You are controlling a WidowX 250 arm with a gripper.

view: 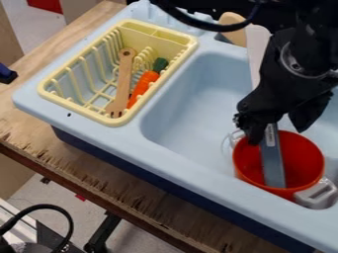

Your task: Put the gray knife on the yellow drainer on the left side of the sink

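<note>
The gripper [277, 130] hangs over the right part of the sink [198, 94], its two fingers apart. Between them rises the upper end of the gray knife [272, 160]. The knife stands nearly upright, slightly tilted, with its lower part inside a red pot [309, 147]; its top is hidden behind the gripper. On the sink's left side lies the yellow drainer [72, 107], holding a wooden fork [123, 79] and an orange carrot [143, 84] with a green top.
The red pot's gray handle [316, 194] points to the lower right, near the sink's front rim. Behind the basin, a wooden utensil [233, 29] and a white upright piece [257, 52] stand close to the arm. A wooden tabletop [99, 170] runs along the front.
</note>
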